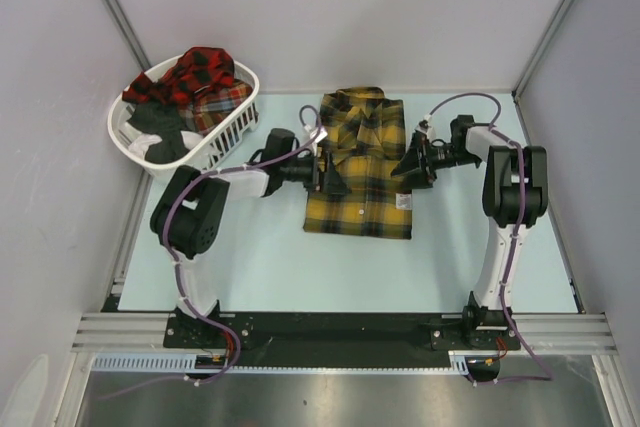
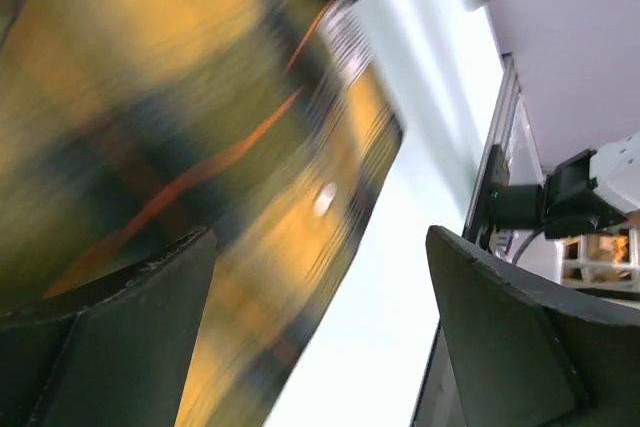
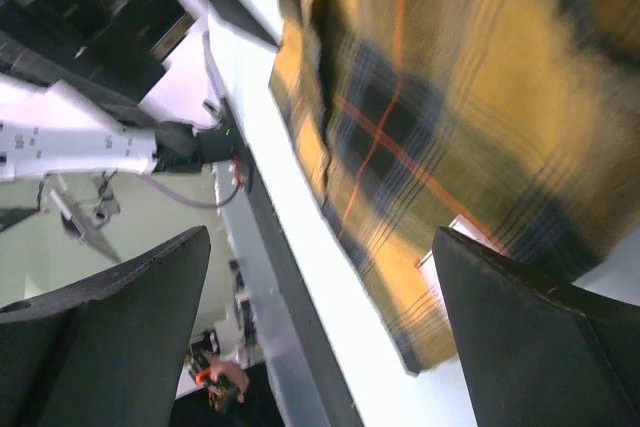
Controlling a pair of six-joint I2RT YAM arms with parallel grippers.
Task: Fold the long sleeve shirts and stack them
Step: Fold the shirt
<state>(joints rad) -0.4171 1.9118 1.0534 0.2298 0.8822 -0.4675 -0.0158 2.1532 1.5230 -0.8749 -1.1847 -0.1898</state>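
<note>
One mustard-yellow plaid shirt lies folded flat on the surface, midway between the left and right edges and close to the far edge, collar pointing away. The left gripper is at its left side and the right gripper at its right side, both released with fingers spread wide and gripping nothing. One white basket in the far-left corner holds a heap of plaid, dark grey and white clothes. Their number cannot be told.

Pale blue tabletop, mustard-yellow shirt with black checks and thin red lines, red-and-black plaid shirt, white basket, black-and-white arms, pale grey walls.
</note>
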